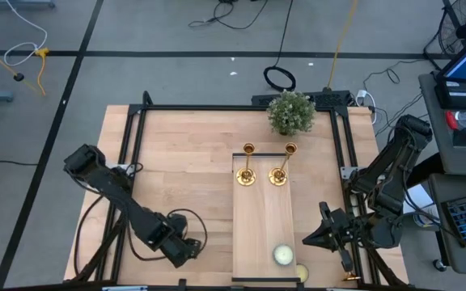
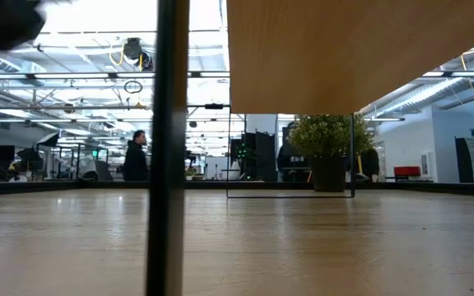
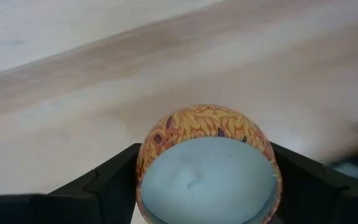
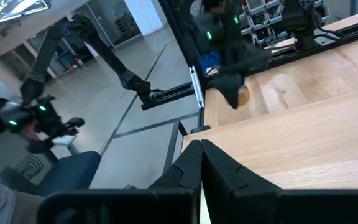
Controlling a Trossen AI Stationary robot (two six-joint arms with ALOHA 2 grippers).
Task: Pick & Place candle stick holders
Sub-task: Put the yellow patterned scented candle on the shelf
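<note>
Two gold candle stick holders [image 1: 247, 166] [image 1: 281, 166] stand upright on their round bases at the far end of a raised wooden board [image 1: 263, 218]. My left gripper [image 1: 188, 250] is at the table's near left, shut on a round candle [image 3: 209, 167] with an orange patterned side and a pale top. The right wrist view shows the same gripper [image 4: 234, 92] with the candle [image 4: 244, 97] farther off. My right gripper [image 1: 307, 239] waits shut beside the board's near right, with nothing between its fingers. My left gripper pinches the round candle by two opposite points of its patterned side wall [image 3: 146, 155], one finger [image 3: 107, 183] on each side. The fingers come from above, slanting steeply down. The candle's pale flat top faces the wrist camera, and it appears clear of the table.
Two pale round candles [image 1: 283, 255] [image 1: 301, 273] lie at the board's near end. A potted plant [image 1: 290, 111] stands at the far edge behind the holders. A black frame [image 1: 136, 137] borders the table. A person [image 2: 136, 156] stands far off in the room.
</note>
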